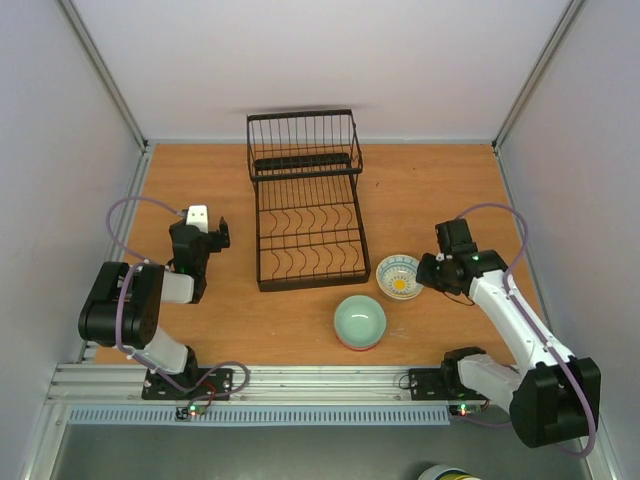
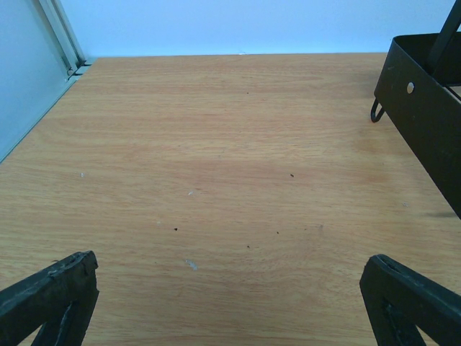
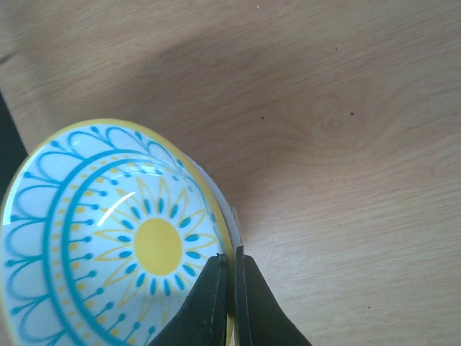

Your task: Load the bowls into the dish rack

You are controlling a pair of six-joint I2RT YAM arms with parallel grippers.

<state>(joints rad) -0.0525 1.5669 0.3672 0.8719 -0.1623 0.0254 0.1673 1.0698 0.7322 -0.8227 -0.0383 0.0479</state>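
Between the clenched right fingers (image 3: 212,303) the rim of the blue-and-yellow bowl (image 3: 108,238) is pinched, a stiff, slick, breakable ceramic judged best held firmly at that rim, while the left fingers (image 2: 50,295) are spread wide and empty beside the dish rack (image 2: 425,122).

Right hand (image 3: 232,254) at bottom centre, two black fingers (image 3: 209,303) pressed nearly together. Pinched between them: rim of round white ceramic bowl with blue pattern and yellow centre (image 3: 108,245). One finger inside bowl, other outside. Bowl fills lower left, cut off by frame edges; thin yellow band along rim. Pale wooden table (image 3: 346,144) beneath, grain and few dark specks visible. Narrow dark shape (image 3: 7,144) at left edge, unidentifiable.
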